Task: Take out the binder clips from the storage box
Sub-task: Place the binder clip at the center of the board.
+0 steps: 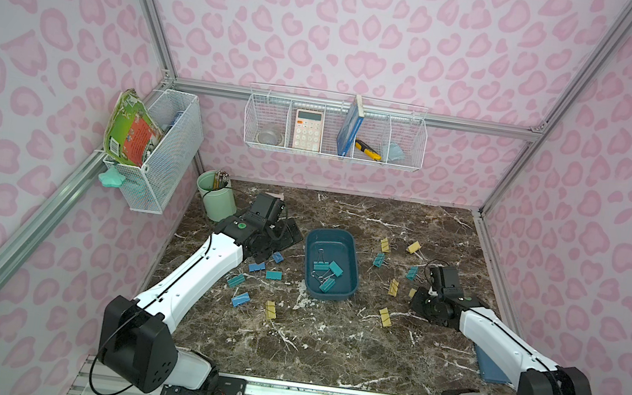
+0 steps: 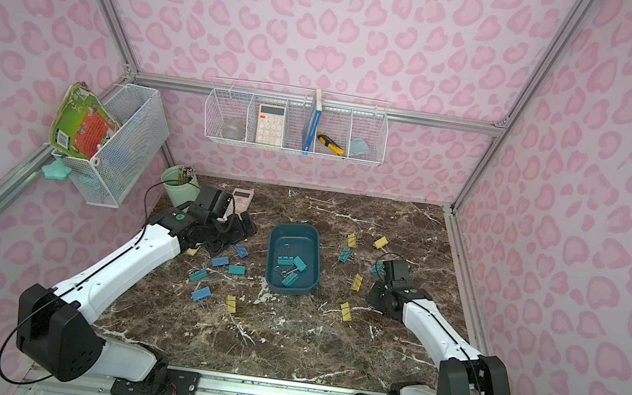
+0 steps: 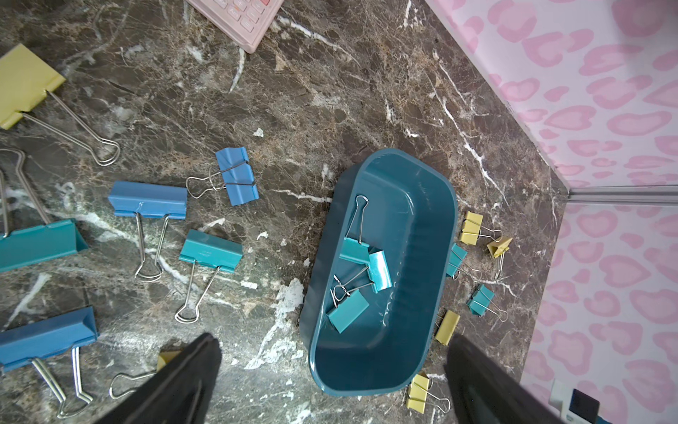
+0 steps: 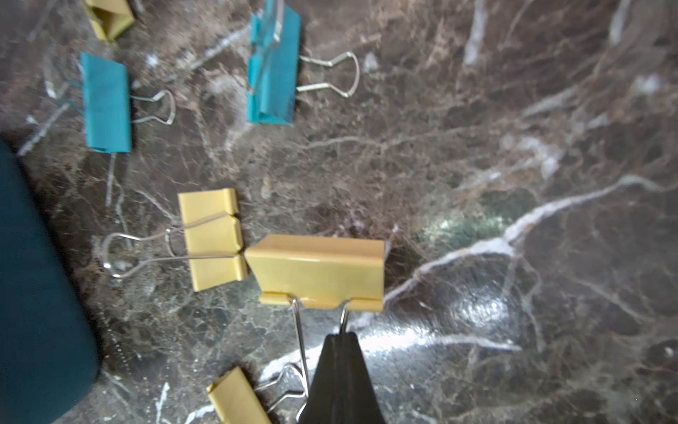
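– Teal binder clips [image 1: 335, 268], three, lie inside the storage box [image 1: 337, 245]. Grippers?
– Left gripper [image 3: 332, 341] apart, empty. Right gripper [image 4: 339, 352] clamped on a yellow clip's [image 4: 319, 271] handle; advise lowering it onto the bench [image 4: 513, 147] before releasing.

The storage box [image 1: 335, 243], a shallow dark teal tray with rounded corners, is sitting upright mid-table. Three teal binder clips [image 1: 335, 268] are lying tangled on its floor. Blue, teal and yellow loose clips [image 1: 273, 275] are lying scattered to its left, with more yellow and teal ones to its right. One yellow clip [image 4: 319, 271] is being pinched by its wire handle in the right gripper [image 4: 339, 336].
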`<state>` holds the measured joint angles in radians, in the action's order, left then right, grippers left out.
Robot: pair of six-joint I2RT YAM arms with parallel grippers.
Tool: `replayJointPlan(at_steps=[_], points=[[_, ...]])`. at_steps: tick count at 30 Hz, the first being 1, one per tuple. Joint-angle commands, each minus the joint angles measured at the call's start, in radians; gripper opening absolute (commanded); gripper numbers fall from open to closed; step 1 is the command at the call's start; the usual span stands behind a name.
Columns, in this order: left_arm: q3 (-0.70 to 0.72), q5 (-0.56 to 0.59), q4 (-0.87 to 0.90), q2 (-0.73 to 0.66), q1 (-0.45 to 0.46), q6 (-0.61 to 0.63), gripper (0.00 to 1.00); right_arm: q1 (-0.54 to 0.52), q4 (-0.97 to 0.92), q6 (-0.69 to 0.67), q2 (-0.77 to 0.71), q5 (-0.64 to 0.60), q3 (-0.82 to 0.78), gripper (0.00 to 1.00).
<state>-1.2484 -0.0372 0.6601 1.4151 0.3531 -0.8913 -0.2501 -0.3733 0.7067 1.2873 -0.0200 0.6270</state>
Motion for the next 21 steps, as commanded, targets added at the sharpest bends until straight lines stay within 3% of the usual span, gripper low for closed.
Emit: replayJointPlan(at_steps=[1, 5, 8, 10, 16, 21], points=[[-0.012, -0.005, 0.023, 0.012, 0.007, 0.018, 0.99, 0.009, 0.034, 0.026, 0.030, -0.021, -0.031, 0.00], [-0.023, -0.024, 0.027, 0.031, 0.014, 0.027, 0.99, 0.016, 0.048, 0.019, 0.064, -0.023, -0.043, 0.00], [-0.038, -0.043, 0.038, 0.057, 0.022, 0.041, 0.99, 0.011, 0.031, 0.010, 0.039, -0.030, -0.022, 0.21], [-0.047, -0.052, 0.045, 0.077, 0.027, 0.047, 0.99, -0.010, 0.004, 0.003, 0.013, -0.059, 0.016, 0.26], [-0.062, -0.050, 0.058, 0.103, 0.032, 0.042, 0.98, -0.169, -0.050, -0.062, 0.014, -0.139, 0.222, 0.34], [-0.060, 0.013, 0.099, 0.076, 0.032, 0.029, 0.99, -0.312, -0.049, -0.115, 0.188, -0.156, 0.426, 0.38]])
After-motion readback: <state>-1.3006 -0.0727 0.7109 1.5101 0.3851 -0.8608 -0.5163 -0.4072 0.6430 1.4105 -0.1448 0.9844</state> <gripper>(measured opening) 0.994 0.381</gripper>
